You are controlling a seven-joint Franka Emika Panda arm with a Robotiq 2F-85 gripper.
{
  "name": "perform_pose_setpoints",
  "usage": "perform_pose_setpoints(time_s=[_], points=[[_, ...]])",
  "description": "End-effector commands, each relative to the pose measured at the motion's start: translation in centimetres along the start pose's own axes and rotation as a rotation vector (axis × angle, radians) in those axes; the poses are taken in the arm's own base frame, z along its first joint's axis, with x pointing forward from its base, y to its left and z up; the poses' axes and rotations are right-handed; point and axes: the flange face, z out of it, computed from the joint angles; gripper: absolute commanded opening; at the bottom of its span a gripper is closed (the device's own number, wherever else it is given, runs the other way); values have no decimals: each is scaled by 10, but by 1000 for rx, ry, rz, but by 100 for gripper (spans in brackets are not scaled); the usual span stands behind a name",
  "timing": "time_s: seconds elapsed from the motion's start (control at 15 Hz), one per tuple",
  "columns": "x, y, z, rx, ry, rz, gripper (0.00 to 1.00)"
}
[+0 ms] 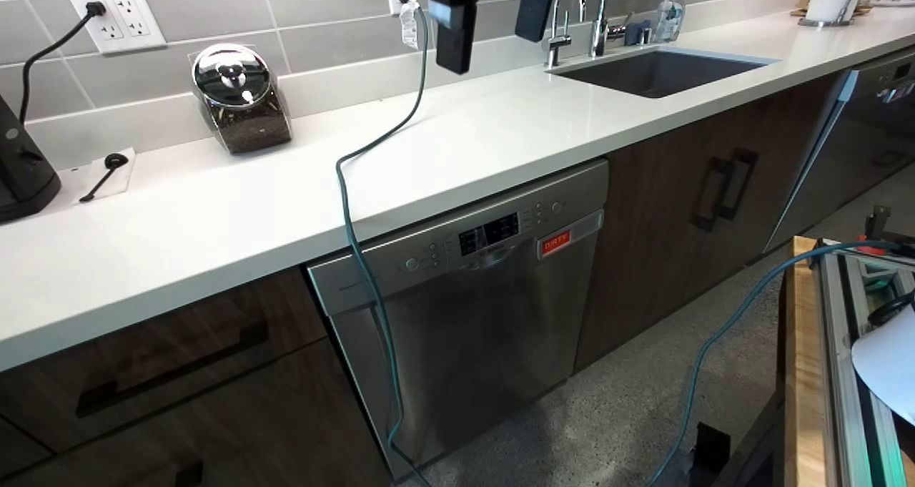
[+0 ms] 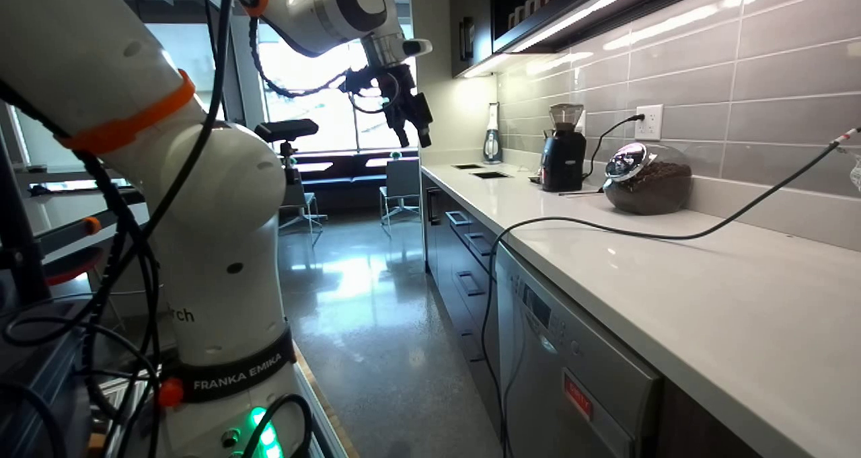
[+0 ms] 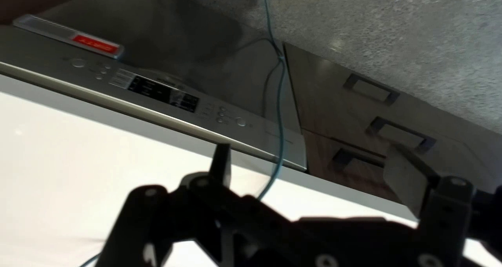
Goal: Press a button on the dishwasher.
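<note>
The dishwasher (image 1: 493, 330) is a brushed steel front under the counter, also in an exterior view (image 2: 548, 391) and the wrist view (image 3: 176, 35). Its control strip bears a dark display (image 1: 489, 234) with small round buttons at both sides, such as a left button (image 1: 412, 264) and a right button (image 1: 557, 207). A red DIRTY label (image 1: 555, 242) sits below the strip. My gripper (image 1: 495, 38) hangs in the air above counter height, apart from the dishwasher. In the wrist view the gripper (image 3: 310, 153) is open, its fingers wide apart with nothing between them.
A cable (image 1: 350, 208) runs from the wall outlet over the white counter (image 1: 457, 136) and down across the dishwasher's left part. A glass jar (image 1: 241, 101) and a black grinder (image 2: 564, 155) stand on the counter. Dark drawers with bar handles (image 3: 372, 88) adjoin the dishwasher.
</note>
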Motion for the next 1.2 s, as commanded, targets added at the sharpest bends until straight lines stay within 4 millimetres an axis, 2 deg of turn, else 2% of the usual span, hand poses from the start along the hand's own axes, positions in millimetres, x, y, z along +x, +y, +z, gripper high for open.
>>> perform_pose_setpoints(time_s=[0.0,0.2,0.47,0.93,1.13], points=[[-4,8,32,-153,-45,110,100],[-11,13,59,-232,-122,195,100],[-13,10,97,-154,-220,225,100],[-9,2,151,-23,-180,229,100],[-14,-3,172,-12,-193,226,100]])
